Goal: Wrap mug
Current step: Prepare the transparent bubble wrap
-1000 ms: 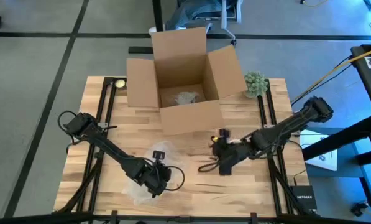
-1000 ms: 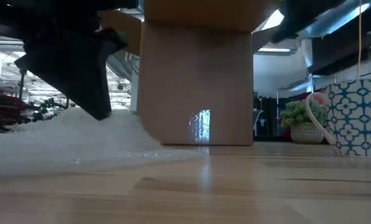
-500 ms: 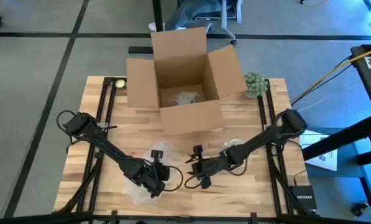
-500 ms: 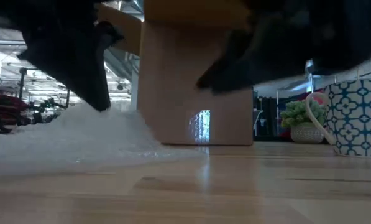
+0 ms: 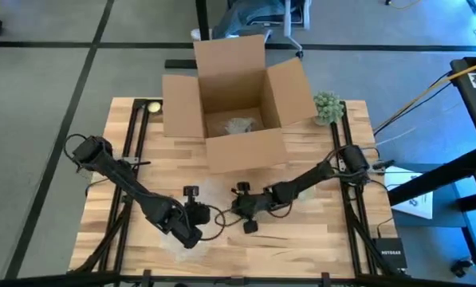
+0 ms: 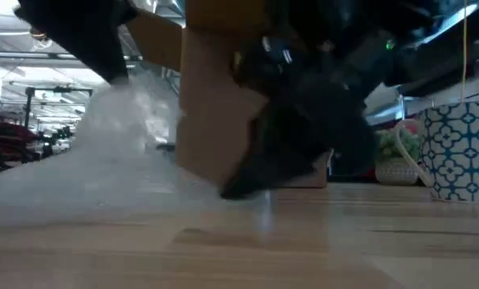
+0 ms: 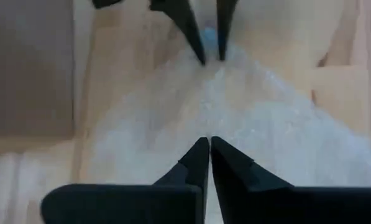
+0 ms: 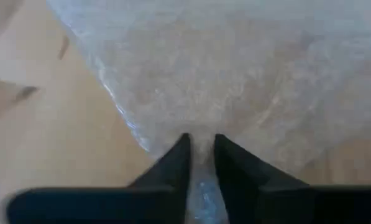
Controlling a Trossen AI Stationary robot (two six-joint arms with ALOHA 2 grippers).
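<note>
Early stage, I judge: my left claw [image 5: 191,214] pinches one edge of the single bubble wrap [image 7: 260,124] sheet, fingers closed on it. My right claw [image 5: 243,209], at the sheet's 3 o'clock edge, has its fingers nearly closed on the opposite side. One mug [image 6: 456,152] stands unwrapped, well apart at 3 o'clock on the surface [image 5: 317,239]. One open box [image 5: 234,96] waits at 12 o'clock, beside one plant [image 5: 328,106].

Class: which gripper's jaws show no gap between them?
The left gripper: its jaws meet on the bubble wrap; the right gripper pinches it with a gap.
</note>
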